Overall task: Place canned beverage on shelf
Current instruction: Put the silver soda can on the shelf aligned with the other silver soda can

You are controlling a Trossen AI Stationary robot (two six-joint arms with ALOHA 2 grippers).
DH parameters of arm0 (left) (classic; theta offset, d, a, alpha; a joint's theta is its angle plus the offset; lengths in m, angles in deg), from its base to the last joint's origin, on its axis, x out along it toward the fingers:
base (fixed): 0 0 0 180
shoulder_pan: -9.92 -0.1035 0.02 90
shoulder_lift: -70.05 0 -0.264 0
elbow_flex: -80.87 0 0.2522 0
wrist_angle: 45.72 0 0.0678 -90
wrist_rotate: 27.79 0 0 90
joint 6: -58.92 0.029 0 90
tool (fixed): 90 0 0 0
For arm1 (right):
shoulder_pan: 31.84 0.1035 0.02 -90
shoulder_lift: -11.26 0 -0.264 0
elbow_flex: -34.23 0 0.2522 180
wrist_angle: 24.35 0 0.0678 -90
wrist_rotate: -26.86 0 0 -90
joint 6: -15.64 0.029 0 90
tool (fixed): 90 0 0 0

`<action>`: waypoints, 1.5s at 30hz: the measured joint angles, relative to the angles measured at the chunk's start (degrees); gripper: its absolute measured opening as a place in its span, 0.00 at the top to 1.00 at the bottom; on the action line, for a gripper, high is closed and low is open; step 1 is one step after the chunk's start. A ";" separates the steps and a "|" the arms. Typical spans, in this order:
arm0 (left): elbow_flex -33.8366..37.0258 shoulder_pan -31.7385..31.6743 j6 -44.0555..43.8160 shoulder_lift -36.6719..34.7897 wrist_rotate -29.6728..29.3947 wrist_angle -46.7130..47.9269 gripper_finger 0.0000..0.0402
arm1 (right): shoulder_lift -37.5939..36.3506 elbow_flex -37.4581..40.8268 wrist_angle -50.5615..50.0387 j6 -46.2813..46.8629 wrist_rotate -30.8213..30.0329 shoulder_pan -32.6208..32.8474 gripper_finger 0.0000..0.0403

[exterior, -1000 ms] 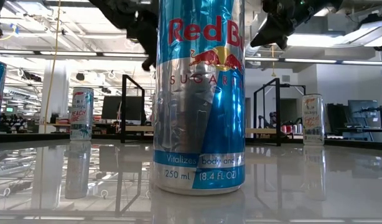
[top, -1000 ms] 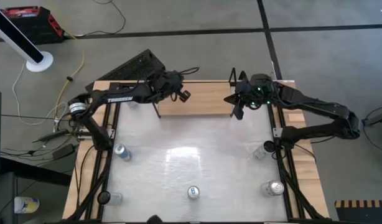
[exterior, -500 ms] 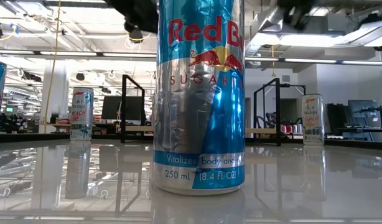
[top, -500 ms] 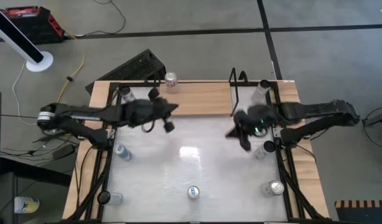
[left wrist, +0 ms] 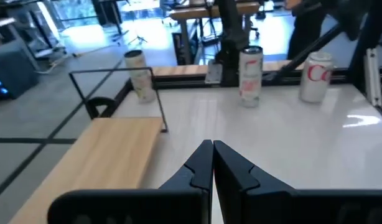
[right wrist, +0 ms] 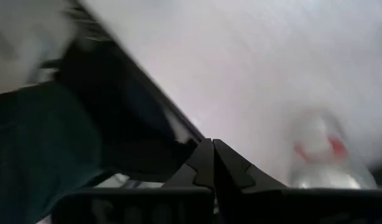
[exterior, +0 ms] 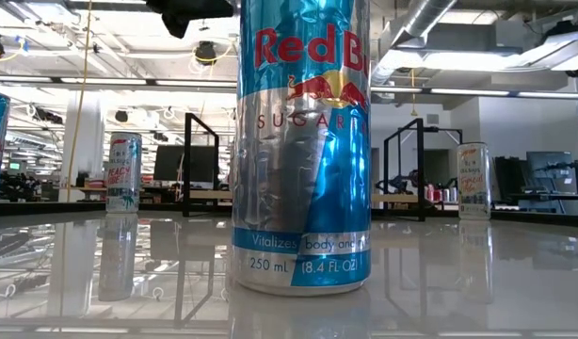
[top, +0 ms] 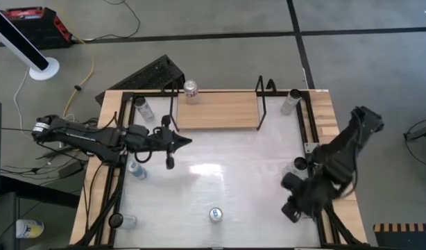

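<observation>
The shelf [top: 218, 110], a light-wood board with black end rails, lies at the table's far middle; in the left wrist view it is the board [left wrist: 97, 155]. A red-and-white can [top: 191, 89] stands at its far edge. More cans stand around the table: one at the far left [top: 141, 107], one at the far right [top: 291, 101] and one in the near middle [top: 215, 214]. My left gripper [top: 187, 142] is shut with nothing in it, level, just near of the shelf's left half. My right gripper [top: 291, 212] is shut with nothing in it, slanting down over the near right corner.
Further cans stand by the left rail [top: 134, 169], the right rail [top: 296, 167] and the near left corner [top: 126, 221]. The low view is filled by a blue Red Bull can [exterior: 301, 141]. A blurred can [right wrist: 318, 155] shows past my right fingers. Black frame rails run along both table sides.
Both grippers have left the shelf's ends and stayed shut. The left one drew back toward the near-left and levelled out. The right one swung fast to the near right corner, rolling and tipping downward. The cans on and beside the shelf, hidden before by the arms, now show.
</observation>
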 joint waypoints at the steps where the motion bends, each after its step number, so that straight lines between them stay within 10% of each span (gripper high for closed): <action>1: 0.00 0.18 0.46 -0.02 0.44 -0.64 1.00 | 0.77 -0.64 -2.33 3.19 0.01 1.44 0.94; 19: 0.00 0.26 0.18 -0.02 7.06 0.30 1.00 | 1.05 -2.61 -19.87 30.34 -0.03 9.22 0.81; 36: -0.02 0.24 -2.02 0.00 6.78 1.79 1.00 | 4.58 -2.04 -21.35 32.29 8.44 8.85 0.14; 45: -0.04 0.24 -2.36 0.00 6.92 1.89 1.00 | 5.94 -0.22 -16.20 32.87 7.70 8.89 0.01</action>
